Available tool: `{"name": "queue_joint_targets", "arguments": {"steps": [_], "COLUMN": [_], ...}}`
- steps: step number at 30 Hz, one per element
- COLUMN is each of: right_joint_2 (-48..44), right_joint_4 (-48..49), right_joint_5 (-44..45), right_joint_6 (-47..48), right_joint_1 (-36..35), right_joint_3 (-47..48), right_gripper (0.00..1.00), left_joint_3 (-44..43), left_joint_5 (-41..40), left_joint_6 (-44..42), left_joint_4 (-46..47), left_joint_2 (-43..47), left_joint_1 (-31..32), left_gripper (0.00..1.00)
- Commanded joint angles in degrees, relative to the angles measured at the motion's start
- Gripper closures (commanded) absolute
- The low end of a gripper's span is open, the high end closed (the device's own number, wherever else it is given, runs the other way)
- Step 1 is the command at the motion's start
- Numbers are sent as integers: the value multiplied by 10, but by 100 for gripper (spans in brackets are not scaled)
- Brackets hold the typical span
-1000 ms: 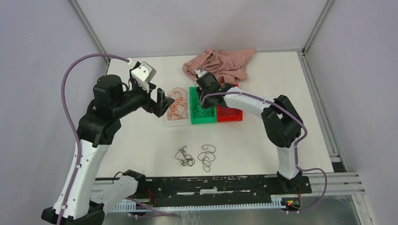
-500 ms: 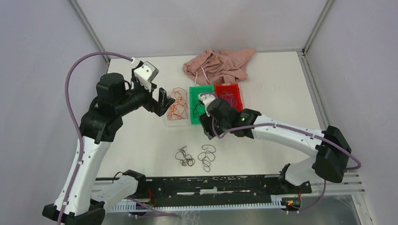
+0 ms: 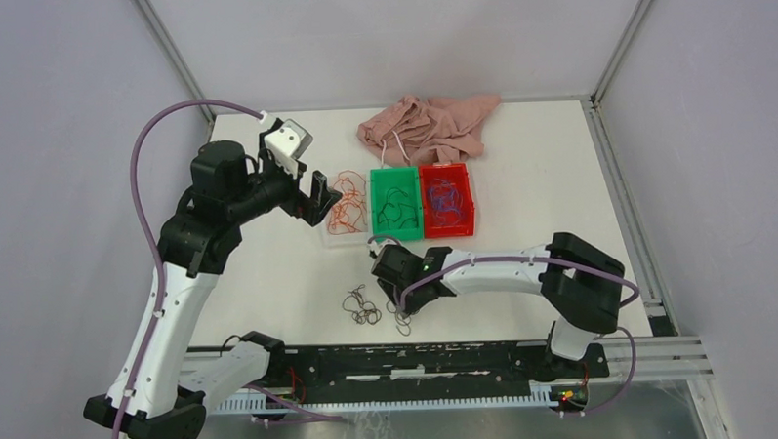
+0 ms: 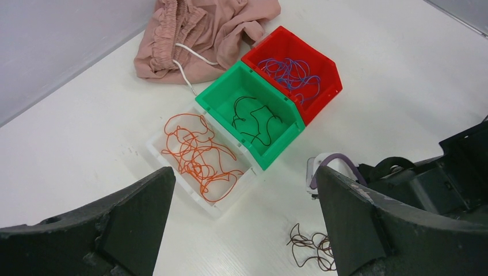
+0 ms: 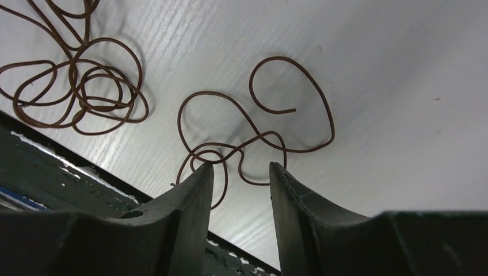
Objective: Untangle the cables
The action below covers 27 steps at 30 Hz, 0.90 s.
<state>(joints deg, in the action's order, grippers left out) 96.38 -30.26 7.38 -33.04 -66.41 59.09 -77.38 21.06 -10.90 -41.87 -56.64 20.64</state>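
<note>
Two loose dark brown cables lie at the table's front: a tangle [image 3: 361, 306] [image 5: 80, 86] and a looped strand [image 5: 256, 135] to its right. My right gripper [image 3: 405, 304] [image 5: 240, 172] is low over that strand and open. One bend of the strand runs between its fingertips, ungripped. My left gripper [image 3: 316, 198] [image 4: 244, 175] hangs wide open and empty above the bins. Orange cables [image 4: 195, 152] fill a clear bin [image 3: 329, 237]. A dark cable [image 4: 256, 118] lies in the green bin [image 3: 378, 235], and blue-purple cables [image 4: 290, 72] lie in the red bin [image 3: 468, 217].
A crumpled pink cloth [image 3: 429, 125] lies behind the bins at the back of the table. A black rail [image 3: 419, 360] runs along the near edge just in front of the brown cables. Grey walls close in the table's sides.
My right arm swung from over the green bin down to the front of the table, onto the right brown strand. The left arm barely moved.
</note>
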Motion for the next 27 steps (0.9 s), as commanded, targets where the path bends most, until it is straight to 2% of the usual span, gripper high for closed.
{"name": "queue_joint_targets", "arguments": {"steps": [1, 6, 12, 13, 19, 20, 21, 22, 23, 25, 27], "right_joint_2": [24, 43, 4, -6, -47, -47, -43, -38, -29, -19, -6], "right_joint_4": [45, 63, 53, 48, 32, 30, 28, 24, 24, 37, 40], "right_joint_5": [0, 2, 28, 33, 37, 31, 23, 18, 12, 5, 9], "right_joint_6": [-22, -29, -16, -12, -12, -14, -17, -21, -29, -53, -70], "right_joint_1": [-4, -4, -2, -1, 7, 7, 7, 7, 6, 6, 6], "right_joint_3": [38, 44, 41, 43, 48, 51, 55, 60, 61, 55, 53], "right_gripper": [55, 67, 97, 100, 100, 97, 85, 69, 60, 53, 51], "left_joint_3": [-5, -4, 0, 1, 5, 6, 6, 7, 7, 7, 7], "left_joint_5": [0, 3, 4, 5, 6, 6, 6, 6, 6, 7, 7], "left_joint_6": [-27, -29, -31, -32, -34, -35, -36, -38, -38, -38, -38], "left_joint_4": [9, 9, 9, 10, 11, 11, 11, 11, 11, 11, 12], "left_joint_2": [8, 13, 16, 16, 21, 22, 23, 24, 24, 24, 25], "left_joint_1": [0, 0, 0, 0, 0, 0, 0, 0, 0, 0, 0], "left_gripper": [1, 1, 1, 1, 1, 1, 1, 1, 1, 1, 1]}}
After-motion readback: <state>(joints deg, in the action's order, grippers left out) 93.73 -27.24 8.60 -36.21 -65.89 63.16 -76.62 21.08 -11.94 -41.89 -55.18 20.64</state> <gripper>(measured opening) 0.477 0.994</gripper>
